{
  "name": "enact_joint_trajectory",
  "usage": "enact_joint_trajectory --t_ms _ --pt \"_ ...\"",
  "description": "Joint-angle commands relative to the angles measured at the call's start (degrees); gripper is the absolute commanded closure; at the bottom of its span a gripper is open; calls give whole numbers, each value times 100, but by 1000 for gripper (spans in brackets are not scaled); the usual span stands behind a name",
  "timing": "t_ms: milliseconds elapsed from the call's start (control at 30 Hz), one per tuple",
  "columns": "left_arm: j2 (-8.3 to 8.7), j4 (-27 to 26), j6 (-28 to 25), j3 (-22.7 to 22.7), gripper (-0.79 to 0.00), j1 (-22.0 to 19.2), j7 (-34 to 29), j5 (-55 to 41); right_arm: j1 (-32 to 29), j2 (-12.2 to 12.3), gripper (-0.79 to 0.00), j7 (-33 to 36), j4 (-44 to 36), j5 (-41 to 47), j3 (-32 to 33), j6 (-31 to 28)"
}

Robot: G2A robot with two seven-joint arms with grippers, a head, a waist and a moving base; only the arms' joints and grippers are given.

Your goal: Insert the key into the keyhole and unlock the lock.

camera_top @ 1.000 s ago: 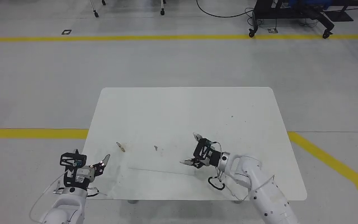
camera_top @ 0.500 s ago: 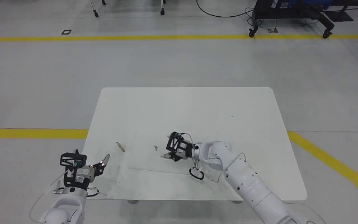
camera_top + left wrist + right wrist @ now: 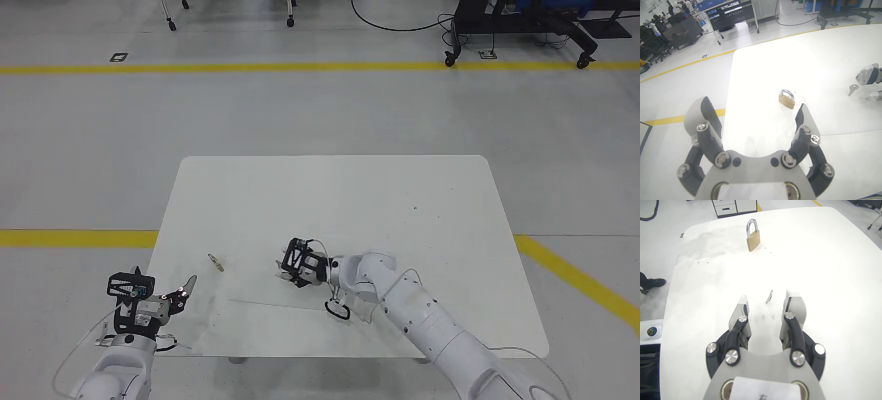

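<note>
Key (image 3: 769, 296), small, flat and of silver metal, lies on the white rectangular table (image 3: 400, 190) with rounded corners, in the front half of the tabletop and near its middle. The key sits in the gap between the two fingers of the right gripper (image 3: 766, 297), closer to one finger than to the other. Both fingers are spread apart and low over the surface, and neither finger closes on the key. Whether the nearer fingertip touches the key cannot be told.

The brass-bodied padlock (image 3: 753, 237) with a silver steel shackle rests on the table to the left of the key and apart from it. The shackle is seated in the body. The padlock is on bare tabletop, with nothing touching it.

The left gripper (image 3: 753, 109) is at the front-left part of the table, just over the table edge. Its fingers are spread wide and hold nothing. The padlock lies ahead of this gripper, near one fingertip in the left wrist view, and the key with the right gripper's fingertips lies farther off to the side.
</note>
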Motion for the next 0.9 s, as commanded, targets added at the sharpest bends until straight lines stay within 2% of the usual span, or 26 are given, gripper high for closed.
enact_joint_trajectory --t_ms 0,267,400,467,500,533,733,867 --pt "0 0 0 0 -785 0 0 0 4 -44 -388 -155 67 -118 -64 164" --pt "0 0 0 0 -785 0 0 0 83 -218 -345 -574 394 -272 -226 357" --pt "0 0 0 0 -785 0 0 0 148 -287 -283 -598 541 -295 -268 308" --pt "0 0 0 0 -785 0 0 0 169 -316 -228 -604 594 -306 -277 320" --pt "0 0 0 0 -785 0 0 0 176 -329 -160 -607 615 -311 -279 330" --pt "0 0 0 0 -785 0 0 0 180 -340 0 -621 625 -322 -280 347" --pt "0 0 0 0 -785 0 0 0 141 -332 0 -873 583 -505 -227 433" --pt "0 0 0 0 -785 0 0 0 20 -233 0 -1424 388 -742 -72 599"
